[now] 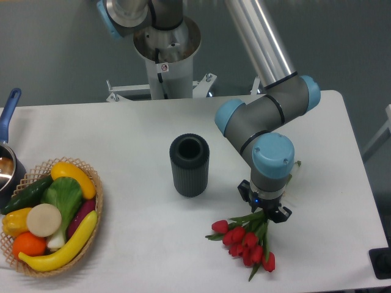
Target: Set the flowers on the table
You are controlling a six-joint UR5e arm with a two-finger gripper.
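The flowers (243,239), a bunch of red tulips with green leaves, hang at the front right of the white table (140,134). Their heads point toward the table's front edge and lie close to its surface; whether they touch it I cannot tell. My gripper (264,212) points down right behind the heads and is shut on the green stems, which fan out from between its fingers. The rest of the stems is partly hidden under the wrist.
A dark ribbed cylindrical vase (189,165) stands upright left of the gripper. A wicker basket (52,213) of vegetables sits at the front left, with a blue-handled pot (7,146) behind it. The arm's base (166,49) rises at the back edge.
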